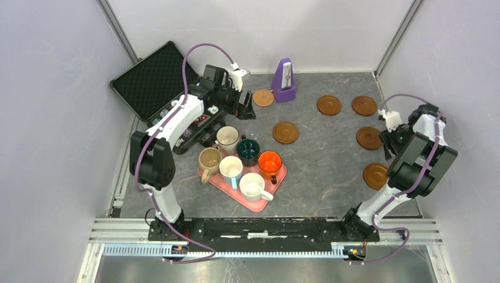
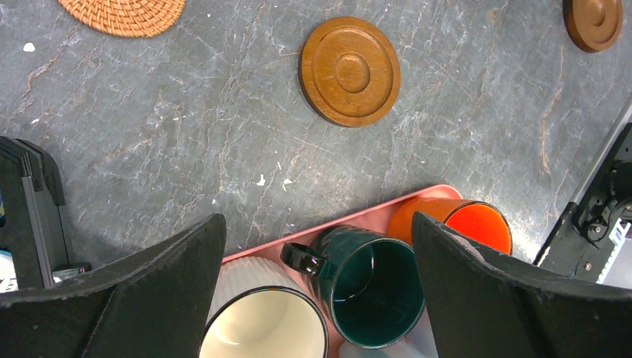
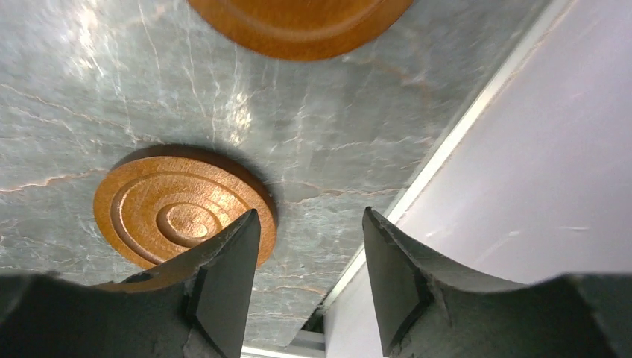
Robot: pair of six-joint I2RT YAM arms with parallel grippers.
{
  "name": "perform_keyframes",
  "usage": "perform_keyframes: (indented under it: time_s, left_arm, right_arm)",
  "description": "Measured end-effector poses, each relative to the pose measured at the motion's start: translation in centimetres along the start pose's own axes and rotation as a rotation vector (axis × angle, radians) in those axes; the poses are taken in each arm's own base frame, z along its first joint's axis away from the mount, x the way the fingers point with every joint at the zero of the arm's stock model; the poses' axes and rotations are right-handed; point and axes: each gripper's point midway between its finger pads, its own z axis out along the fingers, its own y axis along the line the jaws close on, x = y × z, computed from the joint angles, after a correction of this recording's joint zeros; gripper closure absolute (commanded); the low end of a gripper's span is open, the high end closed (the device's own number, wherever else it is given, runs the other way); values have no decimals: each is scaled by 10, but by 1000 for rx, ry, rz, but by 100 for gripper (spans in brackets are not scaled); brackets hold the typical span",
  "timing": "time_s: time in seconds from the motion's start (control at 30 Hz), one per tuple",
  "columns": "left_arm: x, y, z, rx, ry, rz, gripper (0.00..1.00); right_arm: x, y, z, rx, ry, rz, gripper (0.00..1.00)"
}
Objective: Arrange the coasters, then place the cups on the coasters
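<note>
Six cups stand on a pink tray (image 1: 259,204): white with dark rim (image 1: 227,137), teal (image 1: 248,149), orange (image 1: 269,161), tan (image 1: 209,159), light blue (image 1: 231,167), plain white (image 1: 253,185). A tan woven coaster (image 1: 263,97) and dark brown coasters (image 1: 285,132), (image 1: 329,105), (image 1: 364,105), (image 1: 369,138), (image 1: 375,175) lie flat on the table. My left gripper (image 2: 317,224) hangs wide open beyond the tray's far edge, behind the teal cup (image 2: 373,283). My right gripper (image 3: 309,216) is open and holds nothing. A coaster (image 3: 171,209) lies on the table beside its left finger.
An open black foam-lined case (image 1: 153,76) lies at the back left, partly under the left arm. A purple metronome (image 1: 285,79) stands at the back centre. The right wall (image 3: 536,149) is close beside my right gripper. A metal rail (image 1: 265,227) runs along the near edge.
</note>
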Motion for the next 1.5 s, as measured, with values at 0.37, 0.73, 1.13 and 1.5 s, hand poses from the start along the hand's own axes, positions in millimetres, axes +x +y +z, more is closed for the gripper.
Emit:
perform_keyframes:
  time_s: [0.37, 0.73, 1.13, 1.5]
  left_arm:
    - [2, 4, -1, -28, 9, -3, 0]
    - [4, 22, -10, -112, 26, -21, 0]
    - [0, 30, -18, -150, 30, -19, 0]
    - [1, 29, -19, -151, 37, -22, 0]
  right_arm:
    - [-170, 73, -29, -57, -318, -161, 6]
    - [-282, 220, -3, -122, -470, -262, 8]
    - [-290, 276, 51, -100, -408, -274, 13]
    - [-284, 269, 74, -61, -368, -238, 30]
